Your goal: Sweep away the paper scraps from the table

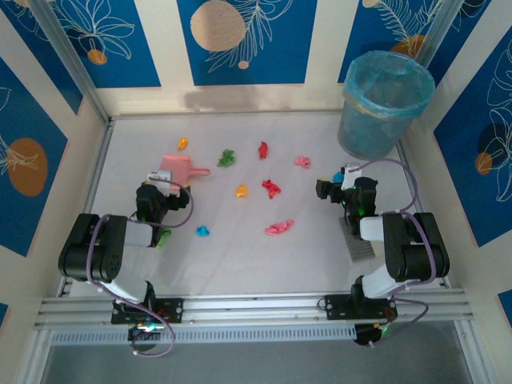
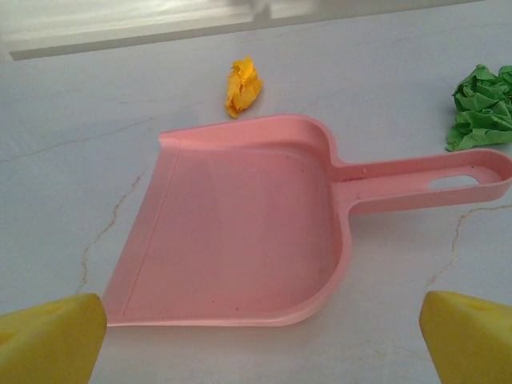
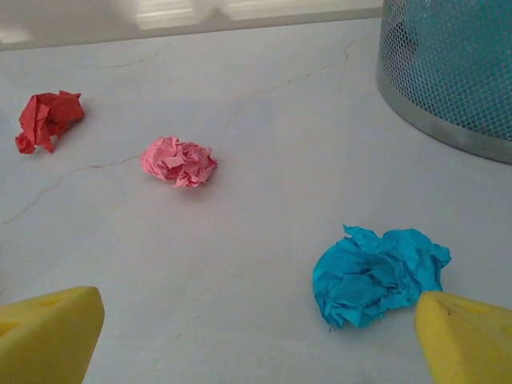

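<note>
- Plainly, the left gripper (image 2: 260,356) is spread to its widest and nothing is held; its yellow fingers (image 2: 50,336) are seen at the two lower corners of the left wrist view, clear of every object.
- Just ahead of those fingers a pink dustpan (image 2: 240,224) is laid flat on the table (image 2: 72,160); its wide mouth is turned to the gripper's left and its handle (image 2: 432,180) is stretched off to the gripper's right; it is touched by neither finger.
- Beyond the dustpan's far rim an orange scrap (image 2: 242,86) is found; further right, just past the handle, a green scrap (image 2: 482,106) is seen.
- Likewise, the right gripper (image 3: 256,344) is held fully open, with nothing caught between its jaws.
- A cyan scrap (image 3: 376,274) is lying just ahead of the right-hand finger (image 3: 468,340); whether the tip is touched by it cannot be told.
- Further ahead and to that gripper's left a pink scrap (image 3: 179,161) is set; further left again a red scrap (image 3: 48,120) is seen; ahead and to the right a mesh bin (image 3: 456,72) with a blue liner is stood on the table.
- From above, the other paper scraps (image 1: 271,189) are scattered over the table between the two grippers; a green wad (image 1: 164,237) is lodged beside the left arm, behind its gripper.
</note>
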